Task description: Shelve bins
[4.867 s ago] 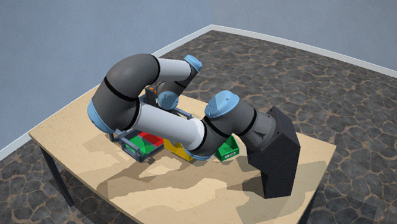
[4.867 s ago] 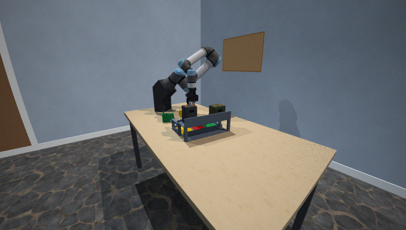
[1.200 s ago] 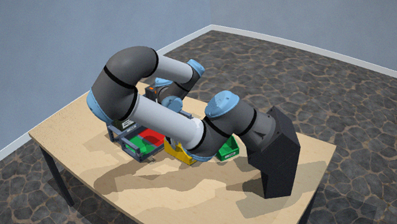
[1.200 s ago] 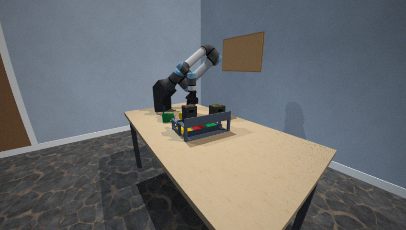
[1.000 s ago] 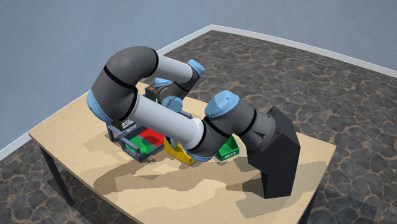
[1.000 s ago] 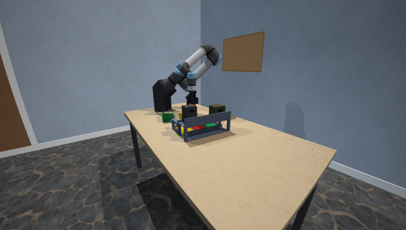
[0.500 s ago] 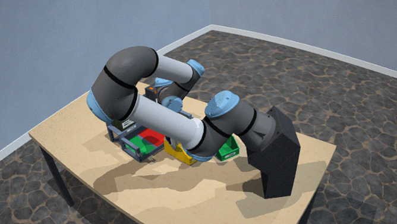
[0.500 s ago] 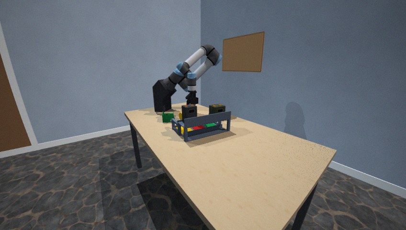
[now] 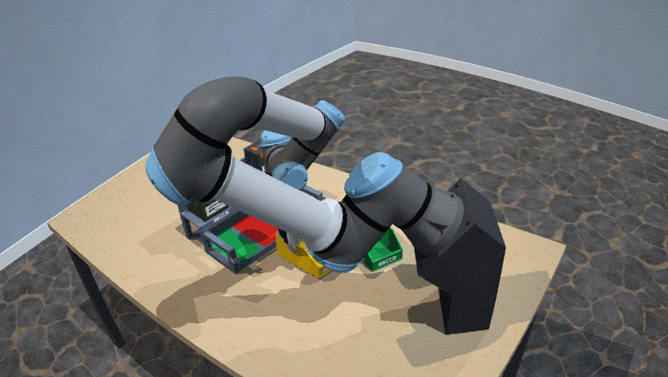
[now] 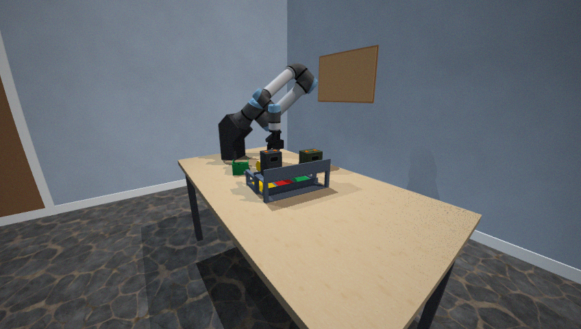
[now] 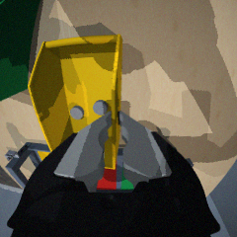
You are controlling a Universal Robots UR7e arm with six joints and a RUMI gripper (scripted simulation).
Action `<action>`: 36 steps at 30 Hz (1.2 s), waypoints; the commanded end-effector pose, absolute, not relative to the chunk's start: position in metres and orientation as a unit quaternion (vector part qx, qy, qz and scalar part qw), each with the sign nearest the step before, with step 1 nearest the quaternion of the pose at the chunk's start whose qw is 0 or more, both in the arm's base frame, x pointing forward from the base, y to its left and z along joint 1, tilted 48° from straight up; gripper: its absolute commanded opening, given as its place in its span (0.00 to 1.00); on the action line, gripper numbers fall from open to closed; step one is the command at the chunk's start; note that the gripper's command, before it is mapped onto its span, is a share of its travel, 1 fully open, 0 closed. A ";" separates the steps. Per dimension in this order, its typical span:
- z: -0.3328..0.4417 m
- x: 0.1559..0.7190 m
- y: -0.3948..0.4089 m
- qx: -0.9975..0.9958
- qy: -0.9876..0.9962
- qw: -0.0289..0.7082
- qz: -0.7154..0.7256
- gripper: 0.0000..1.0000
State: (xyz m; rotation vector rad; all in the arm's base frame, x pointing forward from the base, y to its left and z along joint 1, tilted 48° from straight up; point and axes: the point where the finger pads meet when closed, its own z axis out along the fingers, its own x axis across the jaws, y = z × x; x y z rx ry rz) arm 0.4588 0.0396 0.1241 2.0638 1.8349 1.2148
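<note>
My gripper point(image 11: 116, 112) is shut on the right side wall of the yellow bin point(image 11: 89, 69) point(image 9: 301, 260) point(image 10: 257, 166), one jaw on each side. Two round grey parts point(image 11: 100, 107) point(image 11: 76, 113) show inside it. Whether the bin touches the table is unclear. A green bin point(image 9: 385, 256) point(image 10: 240, 168) point(image 11: 17, 74) stands beside it, nearer the arm's base. The blue-grey shelf point(image 10: 297, 170) point(image 9: 236, 267) bears a green mark point(image 9: 230, 244) point(image 10: 301, 179), a red mark point(image 9: 258, 231) point(image 10: 283, 182) and a yellow mark point(image 10: 266, 186). No bin covers the visible parts of these marks.
A dark grey box point(image 10: 270, 158) and an olive box point(image 10: 310, 155) point(image 9: 208, 207) stand on the shelf's upper board, above the marks. The arm's dark pedestal point(image 9: 464, 279) point(image 10: 231, 138) is beyond the green bin. The arm hides part of the shelf in the top view.
</note>
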 end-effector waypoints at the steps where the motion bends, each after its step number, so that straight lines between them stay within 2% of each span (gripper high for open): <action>1: 0.124 0.460 0.040 0.683 0.607 0.063 0.402 0.00; 36: 0.118 0.465 0.043 0.683 0.607 0.063 0.402 0.00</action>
